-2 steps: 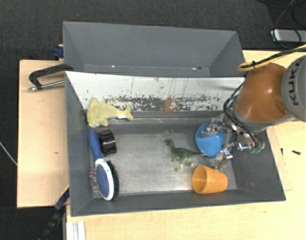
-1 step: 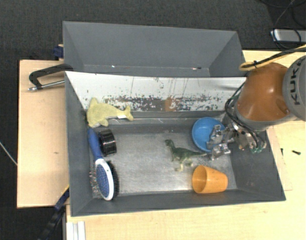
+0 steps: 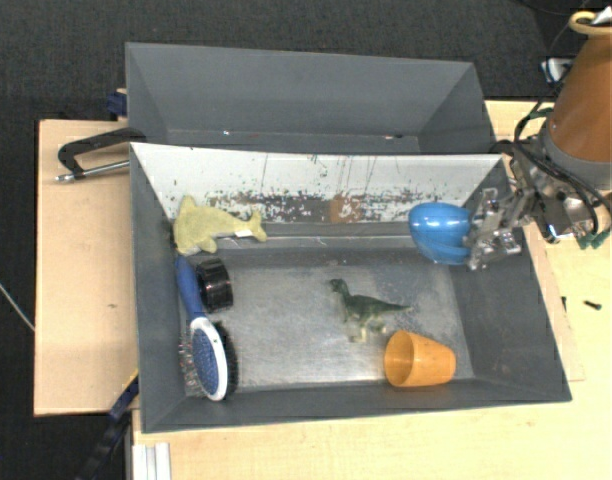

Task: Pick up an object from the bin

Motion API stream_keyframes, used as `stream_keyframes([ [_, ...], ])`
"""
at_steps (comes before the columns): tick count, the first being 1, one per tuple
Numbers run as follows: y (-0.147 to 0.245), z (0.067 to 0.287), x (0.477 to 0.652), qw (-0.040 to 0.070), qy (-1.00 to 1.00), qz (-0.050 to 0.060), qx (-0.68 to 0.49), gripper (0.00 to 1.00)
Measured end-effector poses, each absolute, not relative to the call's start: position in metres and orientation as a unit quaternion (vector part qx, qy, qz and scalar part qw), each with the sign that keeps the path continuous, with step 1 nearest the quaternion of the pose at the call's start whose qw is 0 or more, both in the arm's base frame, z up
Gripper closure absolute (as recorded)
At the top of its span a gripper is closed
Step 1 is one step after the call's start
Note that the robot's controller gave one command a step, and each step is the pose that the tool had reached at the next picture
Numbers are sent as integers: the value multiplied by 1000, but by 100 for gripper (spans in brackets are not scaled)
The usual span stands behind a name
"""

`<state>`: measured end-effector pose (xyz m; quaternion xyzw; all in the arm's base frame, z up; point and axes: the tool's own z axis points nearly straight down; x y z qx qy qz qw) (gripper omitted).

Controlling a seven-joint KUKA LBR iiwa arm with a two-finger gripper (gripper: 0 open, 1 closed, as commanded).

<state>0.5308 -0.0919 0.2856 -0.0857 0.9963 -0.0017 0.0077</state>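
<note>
Grey metal bin (image 3: 516, 333) with the glossy blue egg-shaped thing (image 3: 439, 232) at far right, pincer (image 3: 482, 240) just beside it, its grip not discernible.

Blue egg-shaped thing (image 3: 439, 231) — smooth, glossy — by the bin's (image 3: 154, 308) back wall, far right.

We see a grey bin (image 3: 286, 333) with loose things on its floor. A yellowish dolphin-shaped toy lies at the back left. A blue brush (image 3: 204, 343) lies along the left wall, a black roll (image 3: 215, 283) just beside its handle. A green dinosaur (image 3: 363, 308) stands mid-floor near a tipped orange cup (image 3: 418, 359). A blue rounded thing (image 3: 441, 231) is at the back right.
</note>
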Motion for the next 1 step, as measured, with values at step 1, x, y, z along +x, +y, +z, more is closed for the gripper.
stream_keyframes([
  [1, -91, 280, 512, 1, 977, 0, -213, 100],
])
